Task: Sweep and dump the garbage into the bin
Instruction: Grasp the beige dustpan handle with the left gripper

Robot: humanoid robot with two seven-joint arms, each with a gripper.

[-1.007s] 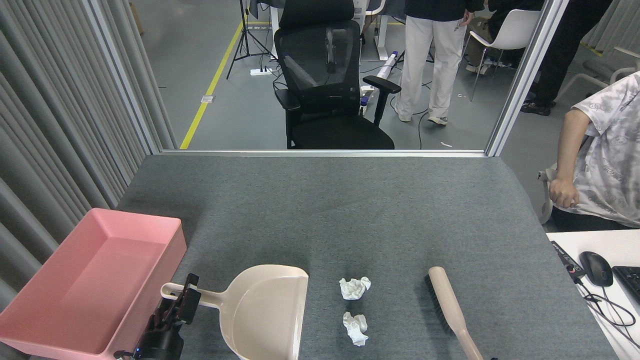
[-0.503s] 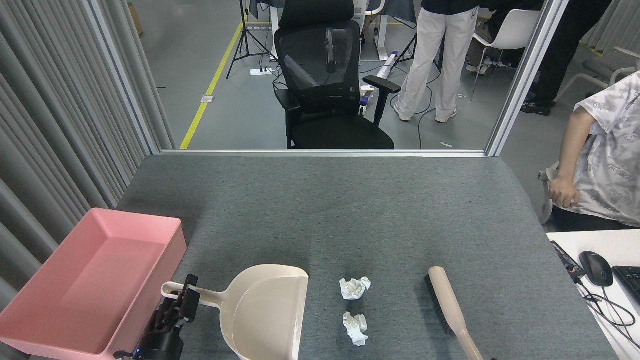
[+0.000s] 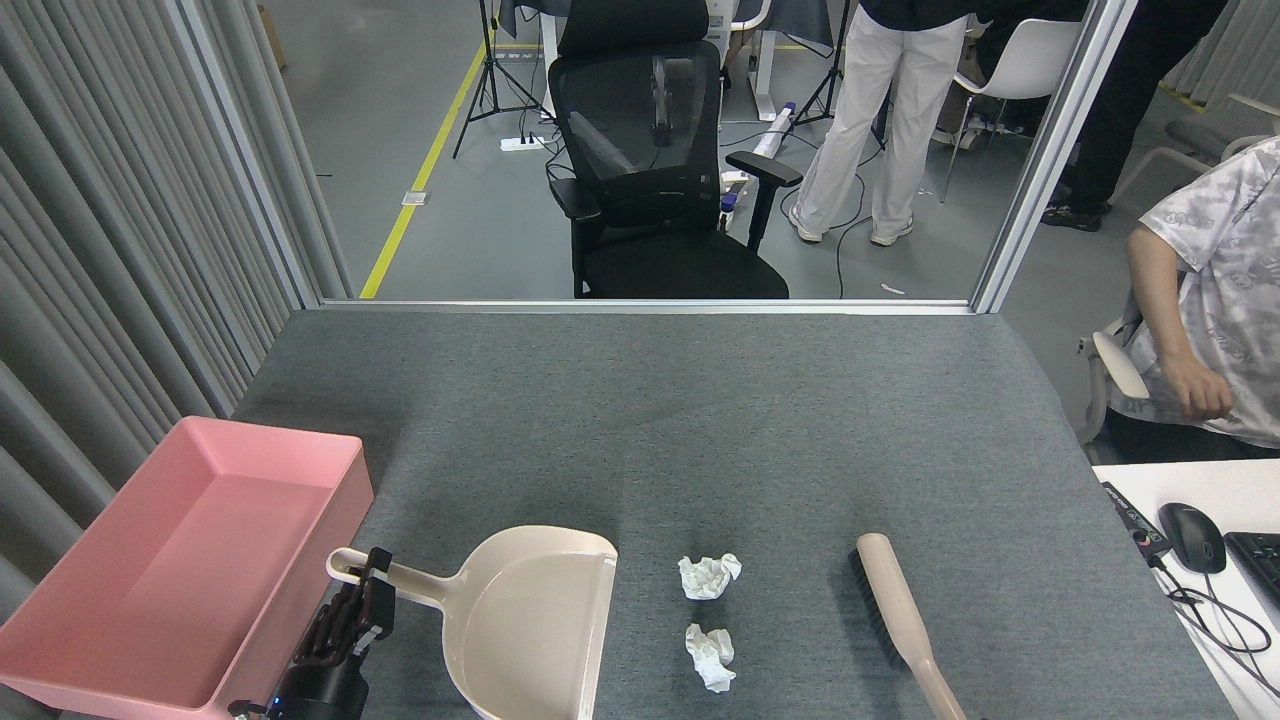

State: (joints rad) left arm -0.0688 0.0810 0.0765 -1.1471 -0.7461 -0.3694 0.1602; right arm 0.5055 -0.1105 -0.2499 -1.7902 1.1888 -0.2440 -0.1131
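Observation:
Two crumpled white tissue balls, the garbage, lie on the grey table, one (image 3: 709, 576) just behind the other (image 3: 711, 657). The pink bin (image 3: 190, 560) stands at the table's front left corner with nothing in it. A beige dustpan (image 3: 530, 620) lies between the bin and the garbage, its mouth facing right. My left gripper (image 3: 365, 592) comes up from the bottom edge and is shut on the dustpan's handle near its end. A beige brush (image 3: 895, 605) with dark bristles lies right of the garbage. My right gripper is out of view.
A seated person (image 3: 1215, 320) is at the table's right edge, beside a white desk with a mouse (image 3: 1192, 537) and cables. A black office chair (image 3: 650, 170) stands beyond the far edge. A grey slatted wall runs along the left.
The dustpan has shifted slightly, its handle end moving up and back in my left gripper. The seated person's arm has moved, and the standing person behind has stepped right.

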